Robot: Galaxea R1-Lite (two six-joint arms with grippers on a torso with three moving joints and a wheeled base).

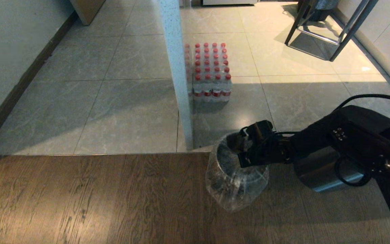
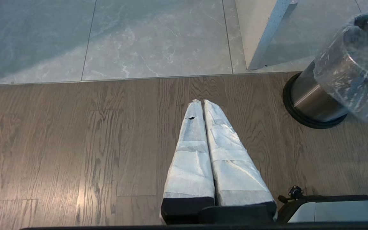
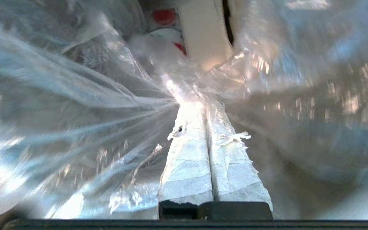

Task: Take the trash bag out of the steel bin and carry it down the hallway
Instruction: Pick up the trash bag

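Right pincer (image 3: 200,105): closed tight on gathered film of the trash bag (image 1: 235,189), at the bin mouth.
Trash bag: over the steel bin (image 2: 315,99), on wood floor.
Left pincer (image 2: 201,102): closed, empty, above floor.

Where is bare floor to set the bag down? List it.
Free: the wood planks left of the steel bin, and the grey tiles between wall and white post. Crowded: around the bin, where the right pincer grips the trash bag, and by the bottle pack.
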